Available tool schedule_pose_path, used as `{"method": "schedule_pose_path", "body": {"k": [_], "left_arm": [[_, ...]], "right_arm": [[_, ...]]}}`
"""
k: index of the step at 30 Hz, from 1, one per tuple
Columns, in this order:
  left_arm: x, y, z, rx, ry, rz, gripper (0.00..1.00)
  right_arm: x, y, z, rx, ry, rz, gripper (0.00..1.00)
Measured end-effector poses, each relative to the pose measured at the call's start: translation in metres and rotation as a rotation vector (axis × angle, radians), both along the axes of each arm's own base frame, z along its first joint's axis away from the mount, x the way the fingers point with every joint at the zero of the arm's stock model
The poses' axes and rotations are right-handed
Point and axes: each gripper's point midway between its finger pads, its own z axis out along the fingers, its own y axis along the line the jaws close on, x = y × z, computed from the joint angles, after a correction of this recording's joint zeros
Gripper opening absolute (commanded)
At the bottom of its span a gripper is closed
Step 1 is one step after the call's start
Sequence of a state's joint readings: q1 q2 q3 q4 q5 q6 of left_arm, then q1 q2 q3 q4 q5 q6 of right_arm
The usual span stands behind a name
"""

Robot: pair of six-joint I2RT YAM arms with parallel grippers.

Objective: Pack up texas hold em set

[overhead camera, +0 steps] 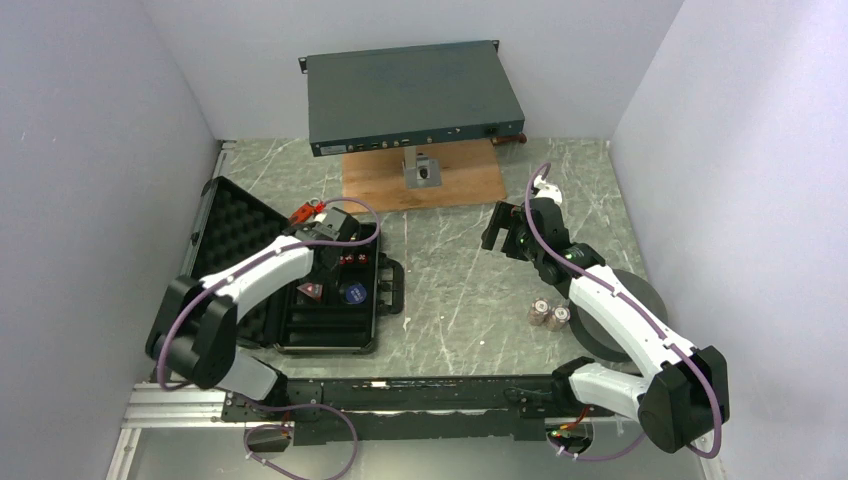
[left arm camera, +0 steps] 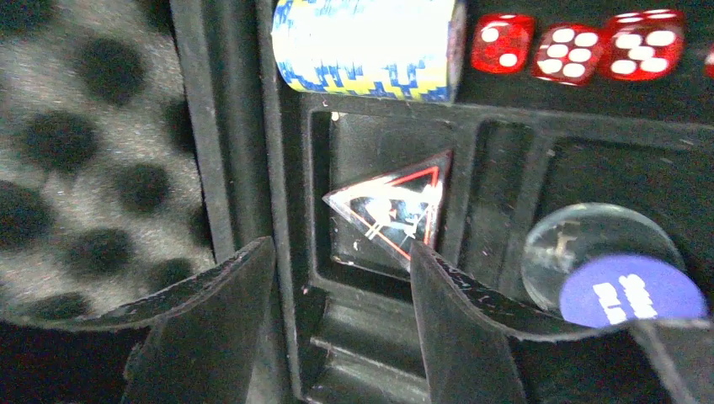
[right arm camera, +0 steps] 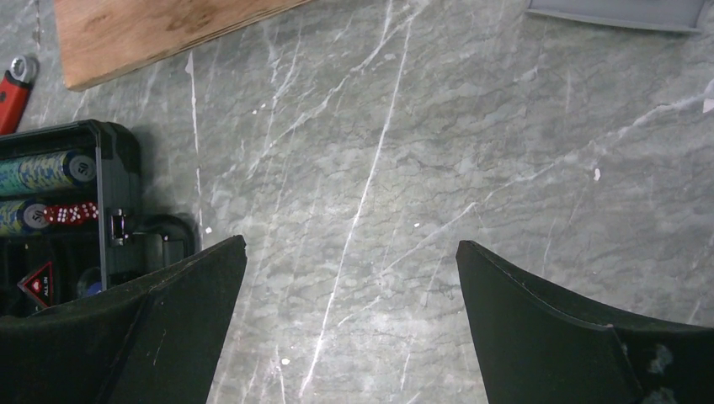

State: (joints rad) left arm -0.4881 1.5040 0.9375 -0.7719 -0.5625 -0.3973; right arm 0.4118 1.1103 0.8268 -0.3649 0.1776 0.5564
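Note:
The black case [overhead camera: 369, 306] lies open at the left, its egg-crate foam lid [overhead camera: 235, 235] flat to the left of the tray. In the left wrist view the tray holds a blue-yellow chip stack [left arm camera: 370, 42], red dice [left arm camera: 572, 46], the red triangle marker [left arm camera: 391, 210] and the blue round disc [left arm camera: 627, 290]. My left gripper [left arm camera: 338, 248] is open and empty, low over the tray just short of the triangle. Two short chip stacks [overhead camera: 548, 315] stand on the table at the right. My right gripper [right arm camera: 351, 244] is open and empty above bare table, right of the case [right arm camera: 114, 156].
The flat grey rack unit [overhead camera: 410, 95] stands on a wooden board [overhead camera: 425, 180] at the back. A thick dark grey foam ring [overhead camera: 640, 290] lies at the right, partly under my right arm. A red tool [overhead camera: 305, 212] lies behind the case.

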Motion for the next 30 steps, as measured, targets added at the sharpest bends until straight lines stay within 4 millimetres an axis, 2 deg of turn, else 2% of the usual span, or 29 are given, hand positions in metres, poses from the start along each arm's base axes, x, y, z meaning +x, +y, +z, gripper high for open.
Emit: {"method": "schedule_pose_path", "body": {"k": [9,16,20,25,30], "left_arm": [[0.000,-0.026,0.064,-0.150,-0.180,-0.145,0.99],[0.002,-0.030,0.111,-0.185,-0.280,-0.220,1.00],[-0.003,-0.030,0.120,-0.211,-0.338,-0.259,1.00],[-0.016,-0.033,0.108,-0.229,-0.337,-0.312,0.99],[-0.018,-0.035,0.108,-0.221,-0.340,-0.342,0.96]], "right_arm": [[0.000,0.001,0.000,0.004,0.002,0.004,1.00],[-0.003,0.004,0.000,0.011,0.014,0.021,1.00],[-0.008,0.003,-0.004,0.005,0.040,0.030,1.00],[-0.016,0.003,-0.012,-0.005,0.089,0.043,1.00],[-0.026,0.000,-0.023,-0.025,0.152,0.046,1.00]]}}
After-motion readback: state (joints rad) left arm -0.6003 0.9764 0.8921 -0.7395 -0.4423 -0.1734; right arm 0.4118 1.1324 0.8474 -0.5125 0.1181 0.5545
